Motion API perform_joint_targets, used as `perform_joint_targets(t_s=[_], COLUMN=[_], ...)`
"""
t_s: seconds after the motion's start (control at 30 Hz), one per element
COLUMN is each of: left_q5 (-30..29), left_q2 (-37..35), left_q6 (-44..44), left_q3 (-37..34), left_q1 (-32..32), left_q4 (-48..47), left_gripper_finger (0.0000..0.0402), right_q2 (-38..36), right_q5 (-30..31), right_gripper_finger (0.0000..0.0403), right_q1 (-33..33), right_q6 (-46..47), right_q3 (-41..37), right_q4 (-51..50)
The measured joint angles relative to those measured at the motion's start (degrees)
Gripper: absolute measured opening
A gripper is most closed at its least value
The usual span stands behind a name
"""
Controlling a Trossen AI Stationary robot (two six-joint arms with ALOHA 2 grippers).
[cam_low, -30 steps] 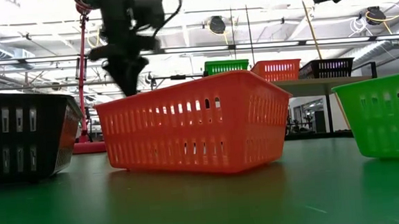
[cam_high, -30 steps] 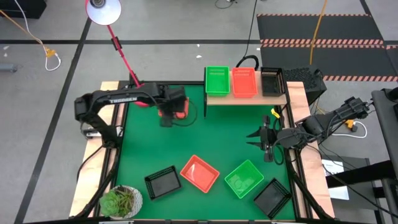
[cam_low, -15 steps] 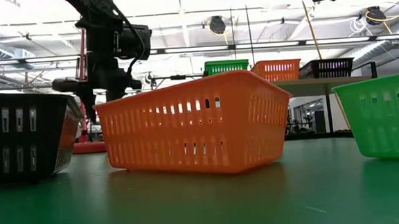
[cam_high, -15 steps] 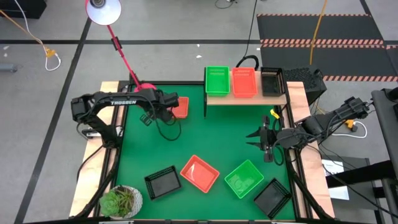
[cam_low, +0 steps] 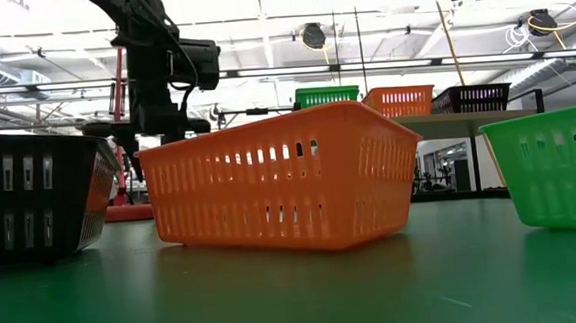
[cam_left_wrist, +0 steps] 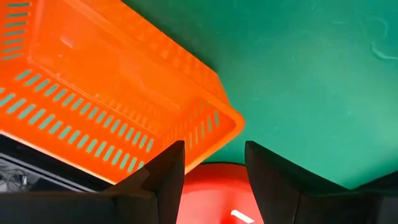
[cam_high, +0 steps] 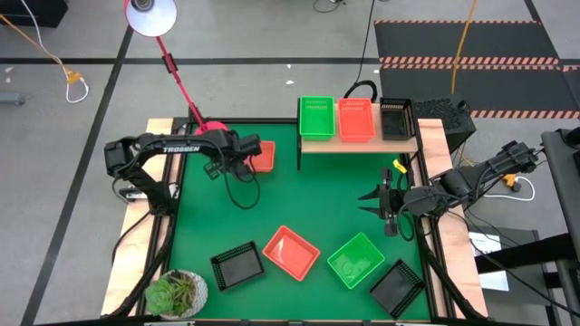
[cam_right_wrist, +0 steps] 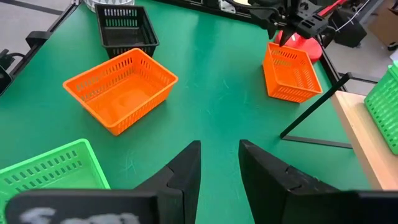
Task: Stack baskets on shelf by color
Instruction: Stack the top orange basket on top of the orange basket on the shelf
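A green, an orange and a black basket sit side by side on the light-wood shelf. Another orange basket rests on its base at the table's far left, beside the red lamp base. My left gripper hangs open just left of it, pointing down, its fingers over the lamp base near the basket's corner. Near the front lie a black, an orange, a green and another black basket. My right gripper waits open at the table's right.
A red lamp stands on its round base at the far left corner, its stem leaning out over the floor. A potted plant sits at the near left corner. Open green table lies between the two arms.
My left gripper has moved from above the far-left orange basket toward the table's left edge and turned about, then stayed still. The orange basket, half covered by the gripper before, now shows all but its left part on the table where it was.
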Motion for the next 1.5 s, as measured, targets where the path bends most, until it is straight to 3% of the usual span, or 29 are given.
perform_joint_targets(t_s=[0.37,0.67,0.77,0.93,1.13,1.3,1.5], left_q5=[0.85,-0.25,-0.81,-1.04,-0.26,1.04,6.25], left_q2=[0.02,0.02,-0.29,-0.42,-0.42,-0.44,0.11], left_q6=[3.10,0.17,-6.90,-25.67,-51.45,-65.67,-68.63], left_q3=[-3.82,-4.87,-4.05,-1.62,2.61,2.95,2.32], left_q1=[1.55,0.84,-0.80,-5.42,-12.72,-18.17,-22.83], left_q4=[4.65,6.29,6.16,5.69,7.01,14.07,24.39], left_gripper_finger=[0.0161,0.0033,0.0013,0.0033,0.0009,0.0018,0.0008], right_q2=[0.00,0.00,0.02,2.64,13.24,24.79,37.59], right_q5=[0.00,0.09,0.38,7.98,10.94,6.52,-1.18], right_gripper_finger=[0.0105,0.0105,0.0105,0.0105,0.0105,0.0105,0.0109], right_q1=[0.00,-0.02,-0.02,-0.11,-3.33,-7.26,-11.41], right_q6=[0.00,-1.31,-1.34,-1.38,-6.95,-10.06,-8.39], right_q3=[0.00,0.00,0.00,0.02,0.02,0.07,4.67], right_q4=[1.24,3.06,3.98,9.58,25.67,37.68,42.60])
